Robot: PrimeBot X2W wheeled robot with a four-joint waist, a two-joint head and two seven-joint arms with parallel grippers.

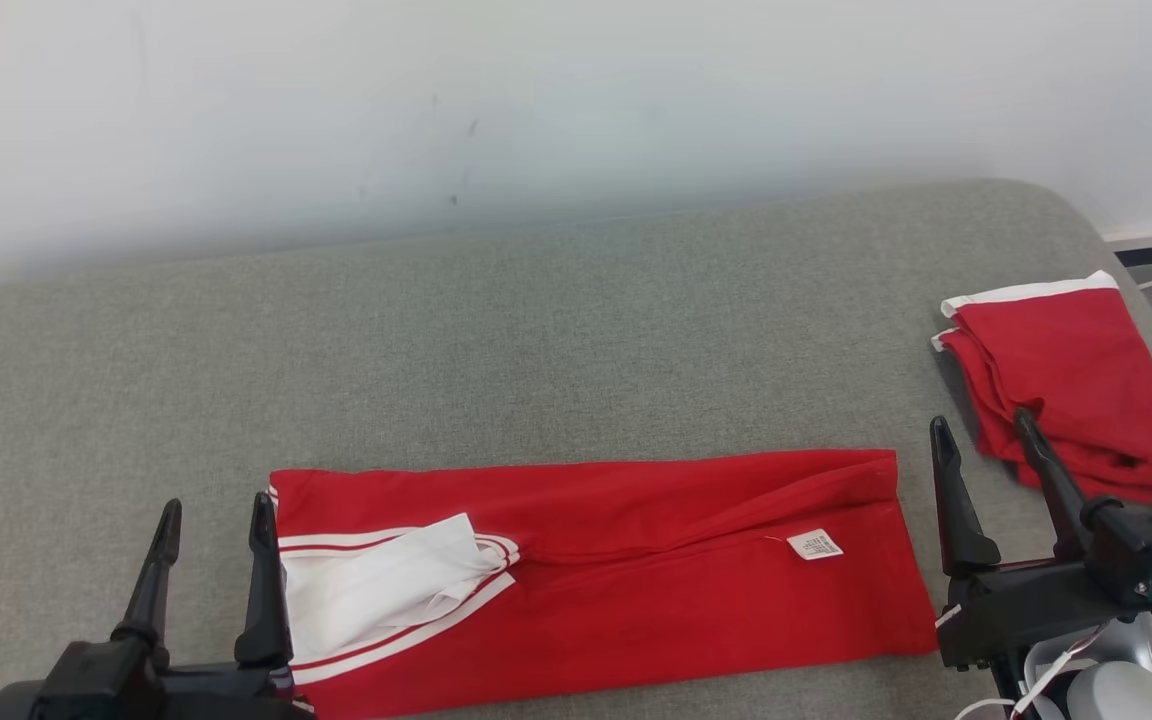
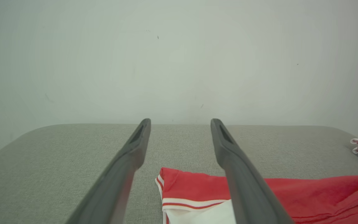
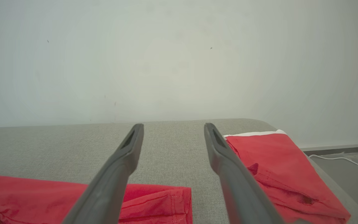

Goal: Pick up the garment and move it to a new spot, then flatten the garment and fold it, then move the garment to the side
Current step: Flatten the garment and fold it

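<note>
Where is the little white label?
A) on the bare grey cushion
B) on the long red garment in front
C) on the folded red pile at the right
B: the white label lies on the long red garment, near its right end.

Pale, lightly scuffed wall (image 1: 576,100) stood behind a grey fabric-covered surface (image 1: 536,330) with rounded corners. Grey floor (image 3: 346,177) at right carried a white cable (image 3: 328,157). Lighting was even.

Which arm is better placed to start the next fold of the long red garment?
Probably left: the open left gripper sits at the striped end of the garment, while the right gripper crowds the folded pile.
</note>
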